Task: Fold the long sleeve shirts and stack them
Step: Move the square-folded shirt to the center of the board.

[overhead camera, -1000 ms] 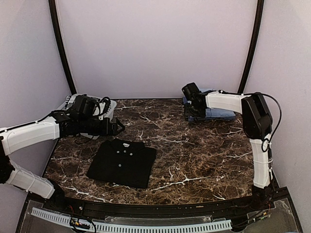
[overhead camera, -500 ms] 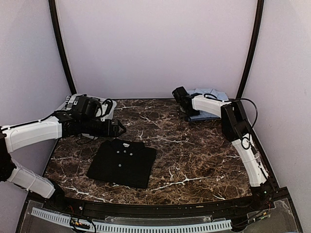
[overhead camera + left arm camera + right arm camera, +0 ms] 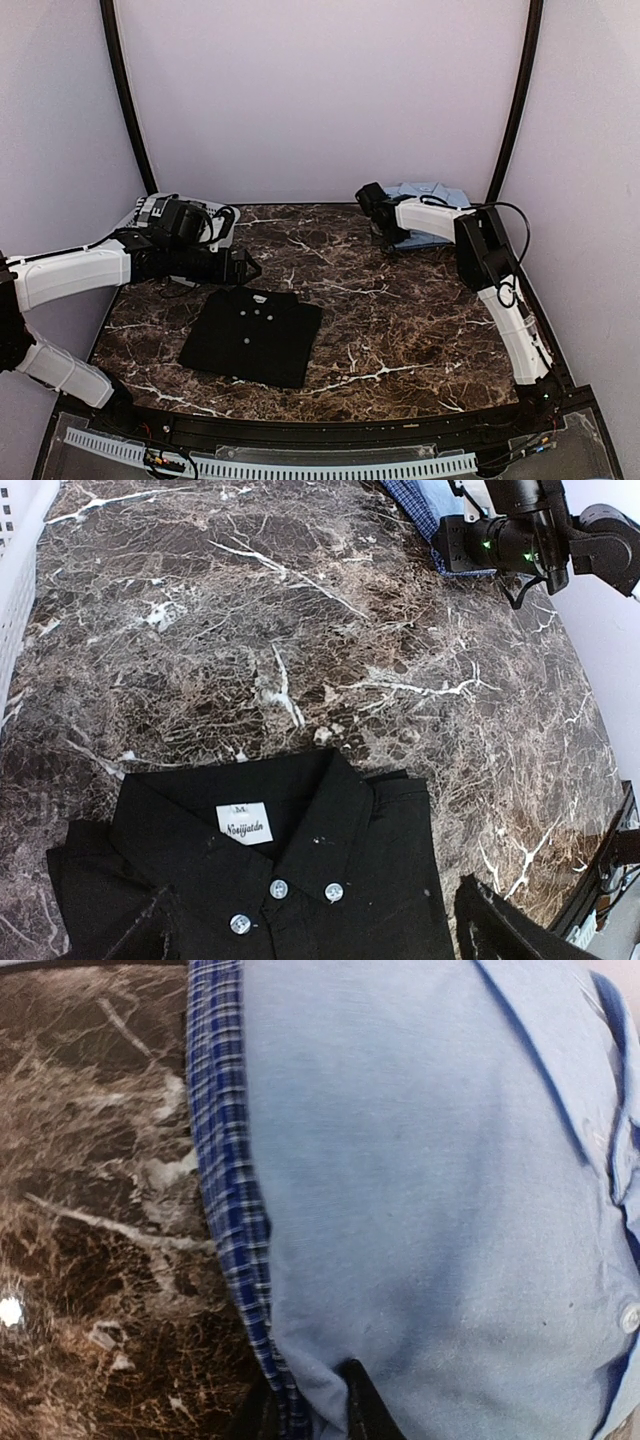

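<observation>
**R claw has slid to the blue shirt's edge; L arm barely moved**

Standing by the rig. The black shirt (image 3: 255, 335) lies folded into a neat rectangle on the marble table (image 3: 400, 310), near-left of centre, collar (image 3: 330, 800) pointing to the back wall. Same spot and same shape as 1 s ago. From the L wrist cam I can see the neck label (image 3: 245, 823) and white buttons (image 3: 278, 888) facing up.

The left gripper (image 3: 250, 268) hangs just behind that collar, w/ its fingers (image 3: 495, 925) spread wide on either side of the shirt front and nothing between them. Vs. 1 s ago it has crept only a touch toward the shirt. The white basket (image 3: 150, 212) sits behind the L arm at the table's far-left corner.

The big change is on the R side. A sec ago the R elbow stuck out high near the R wall and the claw sat on top of the cloth. By 0.5 s ago the elbow had folded in and the claw had shifted left, and it's approx. the same now.

The right gripper (image 3: 378, 215) is at the left edge of the light blue shirt (image 3: 432, 192), which lies in the far-right corner w/ more of it showing than before. On the R wrist cam the two dark fingertips are close together at the frame bottom, w/ the shirt's edge and its blue plaid strip (image 3: 225, 1160) pinched between them, so it looks clenched on the cloth.

The 2 shirts are well apart.
</observation>
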Controlling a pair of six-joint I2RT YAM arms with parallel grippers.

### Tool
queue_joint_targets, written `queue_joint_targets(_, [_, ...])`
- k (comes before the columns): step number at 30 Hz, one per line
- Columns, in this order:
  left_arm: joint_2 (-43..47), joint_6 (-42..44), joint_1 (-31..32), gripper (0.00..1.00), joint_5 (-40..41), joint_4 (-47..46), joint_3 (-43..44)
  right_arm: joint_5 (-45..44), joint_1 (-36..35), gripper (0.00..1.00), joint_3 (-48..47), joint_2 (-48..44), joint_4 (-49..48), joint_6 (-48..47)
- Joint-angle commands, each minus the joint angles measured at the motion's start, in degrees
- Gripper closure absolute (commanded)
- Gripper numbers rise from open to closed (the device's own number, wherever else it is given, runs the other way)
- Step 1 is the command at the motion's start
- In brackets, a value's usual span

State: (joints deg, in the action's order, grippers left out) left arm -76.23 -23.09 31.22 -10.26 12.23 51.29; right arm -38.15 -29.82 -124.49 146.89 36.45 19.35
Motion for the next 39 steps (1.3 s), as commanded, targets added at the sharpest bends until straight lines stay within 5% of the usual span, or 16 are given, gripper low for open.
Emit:
queue_joint_targets(1, [0.21,0.42,-0.37,0.06,-0.81,-0.44,0.66,3.88,1.52,0.9,0.82,-2.36,4.16,0.1])
queue_joint_targets(4, [0.2,0.42,-0.37,0.07,-0.9,-0.29,0.78,9.54,2.17,1.0,0.94,-5.19,4.67,-0.21])
queue_joint_targets(19, [0.24,0.16,-0.37,0.07,-2.02,0.24,0.75,34.72,1.73,1.0,14.5,-17.59,1.44,5.14])
queue_joint_targets(30, [0.38,0.08,-0.37,0.07,-2.3,0.51,0.57,46.71,-9.54,1.0,32.52,-25.44,-14.8,19.29])
queue_joint_targets(39, [0.55,0.06,-0.37,0.06,-1.57,0.66,0.35,47.05,-18.79,1.0,32.32,-22.68,-27.21,30.87])
